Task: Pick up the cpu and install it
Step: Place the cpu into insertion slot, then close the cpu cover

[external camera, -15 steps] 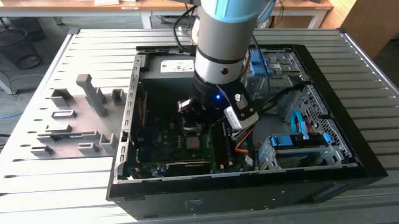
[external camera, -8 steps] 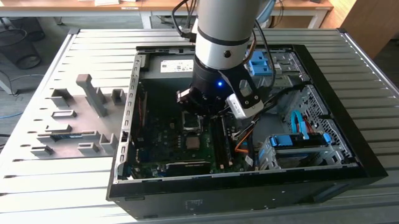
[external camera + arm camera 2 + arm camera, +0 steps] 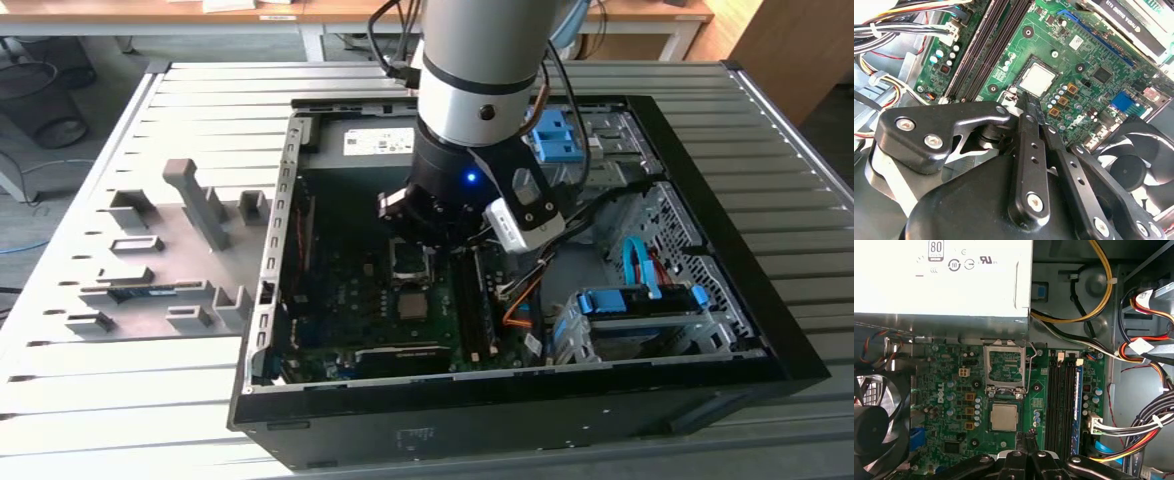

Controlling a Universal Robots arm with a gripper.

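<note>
End effector [image 3: 1027, 436]: fingers pressed together, gripping nothing.
Cpu [image 3: 1004, 417]: flat in socket, just beside fingertips, below end effector in exterior view.
Socket frame [image 3: 987, 365]: flipped open beyond cpu.

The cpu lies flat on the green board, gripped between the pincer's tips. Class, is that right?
Not gripped. In the first wrist view the cpu lies flat on the green board, but the pincer is beside it, holding nothing.
</note>
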